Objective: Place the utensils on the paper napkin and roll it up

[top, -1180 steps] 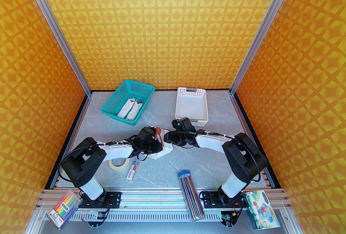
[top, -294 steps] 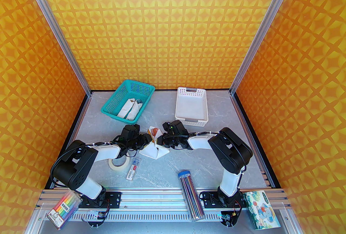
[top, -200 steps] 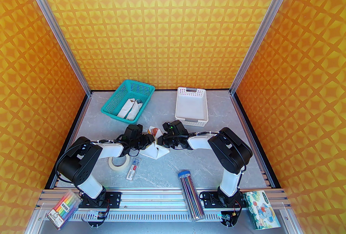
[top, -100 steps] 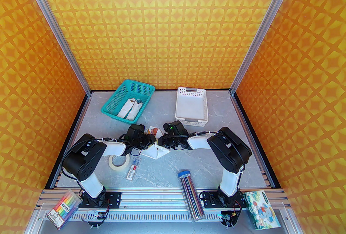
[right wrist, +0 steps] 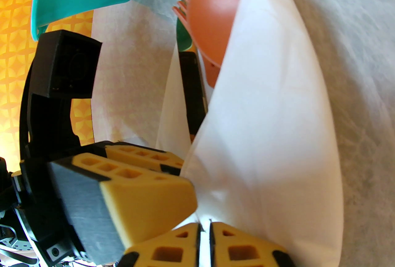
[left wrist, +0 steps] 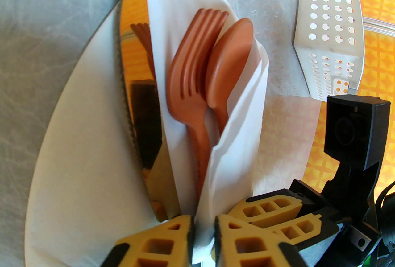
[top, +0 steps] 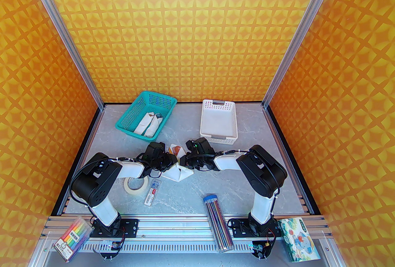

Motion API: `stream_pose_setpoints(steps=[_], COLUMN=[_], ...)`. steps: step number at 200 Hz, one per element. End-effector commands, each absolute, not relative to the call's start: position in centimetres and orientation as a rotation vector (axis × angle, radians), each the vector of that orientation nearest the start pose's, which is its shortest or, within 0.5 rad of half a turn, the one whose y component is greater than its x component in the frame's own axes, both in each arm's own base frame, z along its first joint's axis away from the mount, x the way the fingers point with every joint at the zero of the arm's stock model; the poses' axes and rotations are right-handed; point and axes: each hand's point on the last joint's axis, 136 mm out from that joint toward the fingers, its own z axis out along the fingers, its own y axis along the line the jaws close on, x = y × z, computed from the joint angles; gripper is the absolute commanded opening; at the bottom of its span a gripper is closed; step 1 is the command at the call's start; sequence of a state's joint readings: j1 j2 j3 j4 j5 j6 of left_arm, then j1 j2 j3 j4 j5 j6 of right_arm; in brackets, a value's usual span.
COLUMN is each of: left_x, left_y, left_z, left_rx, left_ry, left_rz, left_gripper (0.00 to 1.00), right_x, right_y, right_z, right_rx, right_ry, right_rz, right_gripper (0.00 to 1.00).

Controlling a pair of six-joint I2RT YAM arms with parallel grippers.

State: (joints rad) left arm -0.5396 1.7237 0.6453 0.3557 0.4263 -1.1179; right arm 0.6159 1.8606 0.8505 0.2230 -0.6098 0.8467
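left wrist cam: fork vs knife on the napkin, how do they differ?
The fork is matte orange-brown with tines; the knife has a mirror-shiny, serrated blade. The fork sits against the spoon, its handle tucked under the folded flap of the napkin; the knife lies apart on the uncovered side. Both rest on the napkin, tips pointing the same way.

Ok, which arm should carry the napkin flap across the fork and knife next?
Probably left. The left hand pinches the raised fold of the paper napkin, and the uncovered fork and knife lie on its side. The right hand grips the spoon side.
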Motion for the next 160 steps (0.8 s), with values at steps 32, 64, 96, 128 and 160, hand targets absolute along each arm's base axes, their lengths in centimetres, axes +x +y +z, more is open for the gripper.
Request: stream_pose_setpoints(steps=[32, 64, 96, 128, 160], left_x=[30.4, 30.4, 30.4, 30.5, 30.6], left_y=[-26.3, -25.9, -25.9, -26.0, -26.0], left_z=[2.5, 2.6, 2.6, 2.7, 2.7], left_rx=[-0.497, -0.494, -0.490, -0.488, -0.485], left_ry=[2.580, 2.584, 2.585, 2.583, 2.584], left_rz=[-1.182, -1.150, -1.145, -1.145, -1.143], left_gripper=[0.07, 0.06, 0.06, 0.07, 0.07], right_x=[29.1, 30.0, 30.9, 30.4, 29.8], right_y=[33.3, 31.7, 29.1, 29.3, 29.5], right_z=[5.6, 7.3, 7.1, 6.1, 5.1], right_rx=[-0.075, -0.078, -0.041, -0.079, -0.078], right_ry=[2.613, 2.593, 2.597, 2.625, 2.649], right_rz=[1.373, 1.296, 1.258, 1.280, 1.307], right_gripper=[0.17, 0.17, 0.16, 0.13, 0.11])
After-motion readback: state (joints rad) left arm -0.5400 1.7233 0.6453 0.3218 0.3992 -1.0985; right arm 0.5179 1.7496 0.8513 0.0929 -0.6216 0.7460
